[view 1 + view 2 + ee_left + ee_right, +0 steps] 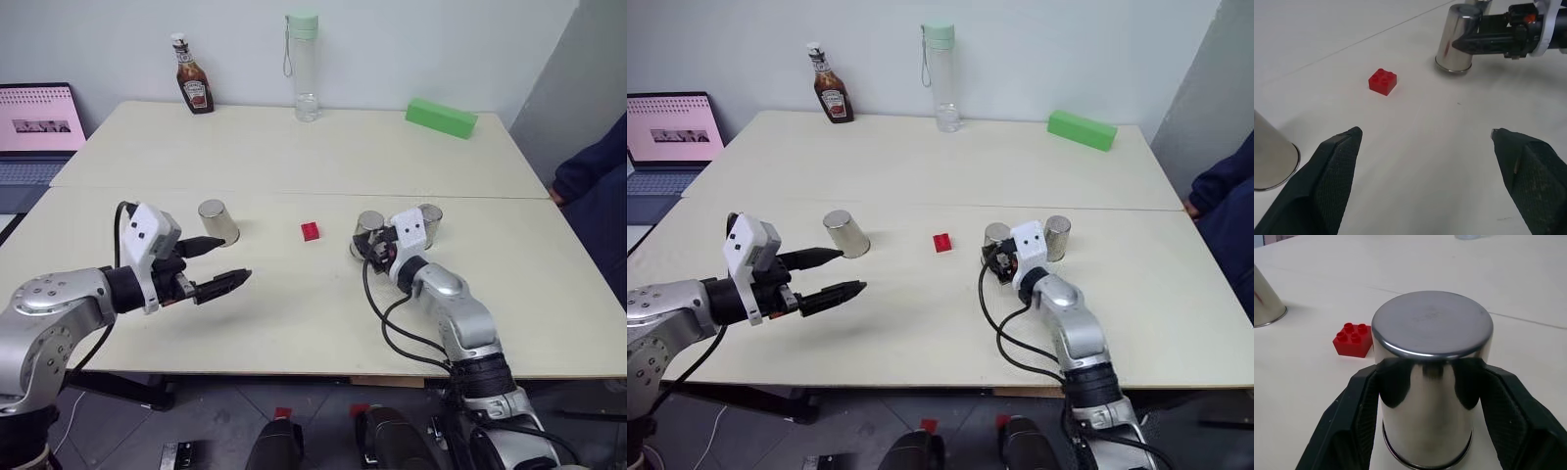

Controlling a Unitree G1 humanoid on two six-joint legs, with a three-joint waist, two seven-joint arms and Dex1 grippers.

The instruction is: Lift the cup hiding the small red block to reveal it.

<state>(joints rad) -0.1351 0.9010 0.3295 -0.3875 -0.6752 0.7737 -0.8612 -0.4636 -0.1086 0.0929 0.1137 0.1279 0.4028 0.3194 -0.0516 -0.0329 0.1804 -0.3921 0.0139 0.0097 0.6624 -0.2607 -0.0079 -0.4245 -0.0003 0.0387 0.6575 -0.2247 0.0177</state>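
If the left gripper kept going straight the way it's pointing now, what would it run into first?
Probably nothing at once: the open left gripper points across bare table. In the left wrist view the small red block lies ahead between the fingers, with the cup in the right gripper beyond. Depth is uncertain.

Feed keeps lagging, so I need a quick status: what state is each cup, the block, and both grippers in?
Small red block: uncovered, studs up, on the table.
Held cup: upside down, clamped by right gripper.
Left cup: upside down, free.
Far right cup: upside down, free.
Left gripper: open, empty.
Water bottle: upright, capped.
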